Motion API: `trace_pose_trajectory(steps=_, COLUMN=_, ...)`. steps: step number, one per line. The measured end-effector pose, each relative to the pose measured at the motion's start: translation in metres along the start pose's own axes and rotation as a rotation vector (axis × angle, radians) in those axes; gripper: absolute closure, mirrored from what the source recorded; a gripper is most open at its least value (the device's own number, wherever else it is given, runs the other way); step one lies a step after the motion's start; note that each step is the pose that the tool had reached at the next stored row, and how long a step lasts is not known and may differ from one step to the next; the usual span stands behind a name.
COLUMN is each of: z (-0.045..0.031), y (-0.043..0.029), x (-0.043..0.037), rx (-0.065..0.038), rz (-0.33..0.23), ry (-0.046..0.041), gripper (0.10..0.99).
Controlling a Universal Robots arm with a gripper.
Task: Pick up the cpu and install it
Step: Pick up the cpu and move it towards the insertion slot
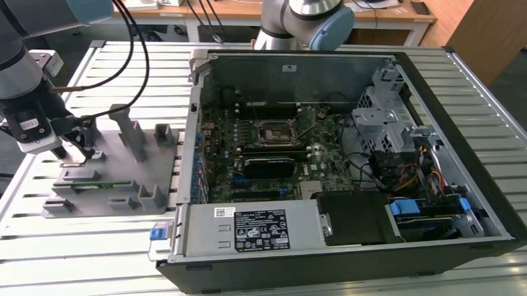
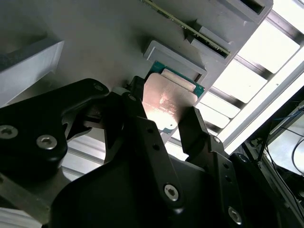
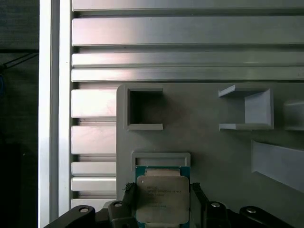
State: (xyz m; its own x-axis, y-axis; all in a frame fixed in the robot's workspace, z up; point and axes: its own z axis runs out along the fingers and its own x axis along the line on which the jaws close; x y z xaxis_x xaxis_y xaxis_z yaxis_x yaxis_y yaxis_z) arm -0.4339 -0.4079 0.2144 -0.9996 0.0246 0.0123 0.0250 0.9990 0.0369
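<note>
One cpu (image 3: 162, 202), one gripper (image 3: 162, 188), one fixture (image 3: 209, 147), one computer case (image 1: 288, 71)

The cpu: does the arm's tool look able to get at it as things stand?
Probably yes. In the first wrist view the tool sits right at the cpu, which lies on the grey fixture, and nothing stands between them.

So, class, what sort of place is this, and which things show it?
Probably a robotics lab or assembly test bench: a grey robot arm over a ribbed aluminium table, an open black desktop computer case, and a grey plastic fixture block holding the small silvery square cpu.
</note>
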Motion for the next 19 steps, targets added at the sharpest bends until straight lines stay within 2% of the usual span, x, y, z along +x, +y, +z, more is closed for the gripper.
trace_pose_trajectory(steps=19, z=-0.0049, y=0.0002, x=0.0001, rx=0.0, rz=0.0, ry=0.0, gripper=0.545)
